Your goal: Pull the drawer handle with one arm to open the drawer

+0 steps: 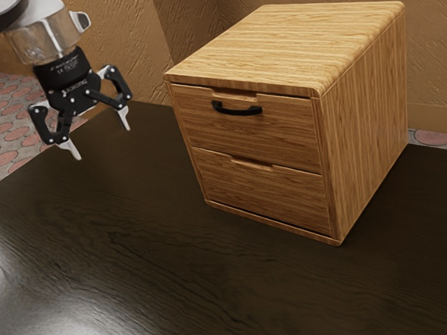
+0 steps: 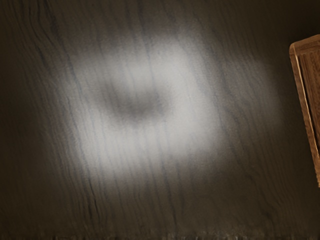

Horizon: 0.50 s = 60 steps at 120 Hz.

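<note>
A light wooden cabinet (image 1: 296,110) with two drawers stands on the dark table (image 1: 177,277). The upper drawer (image 1: 255,127) carries a black handle (image 1: 237,110) and looks shut, flush with the cabinet front. The lower drawer (image 1: 262,184) is also shut and has a recessed wooden grip. My gripper (image 1: 99,139) hangs open in the air at the exterior view's upper left, well off from the handle, its fingers (image 1: 122,117) pointing down at the table. In the wrist view a corner of the cabinet (image 2: 307,100) shows beside dark table surface (image 2: 100,150).
Brown textured walls (image 1: 191,17) rise behind the cabinet. A patterned reddish floor (image 1: 5,128) lies beyond the table's far edge at the exterior view's left. Open table surface stretches between my gripper and the cabinet front.
</note>
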Motion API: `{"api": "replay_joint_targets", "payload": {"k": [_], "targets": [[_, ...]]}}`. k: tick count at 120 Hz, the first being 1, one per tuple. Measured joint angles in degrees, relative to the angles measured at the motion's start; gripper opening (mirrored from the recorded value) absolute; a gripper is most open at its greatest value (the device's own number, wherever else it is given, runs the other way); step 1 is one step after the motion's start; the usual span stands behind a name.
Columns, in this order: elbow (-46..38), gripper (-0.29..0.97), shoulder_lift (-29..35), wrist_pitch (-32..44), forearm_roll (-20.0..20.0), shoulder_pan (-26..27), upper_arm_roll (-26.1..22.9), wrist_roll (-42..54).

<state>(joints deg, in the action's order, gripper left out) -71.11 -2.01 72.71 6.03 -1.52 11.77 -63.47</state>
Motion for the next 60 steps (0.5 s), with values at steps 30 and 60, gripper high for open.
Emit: {"api": "replay_joint_targets", "payload": {"k": [30, 60], "targets": [[0.9, 0.66, 0.2, 0.7, 0.3, 1.6, 0.3, -7.1], [7.5, 0.65, 2.8, 4.5, 0.7, -7.8, -6.0, -13.5]]}}
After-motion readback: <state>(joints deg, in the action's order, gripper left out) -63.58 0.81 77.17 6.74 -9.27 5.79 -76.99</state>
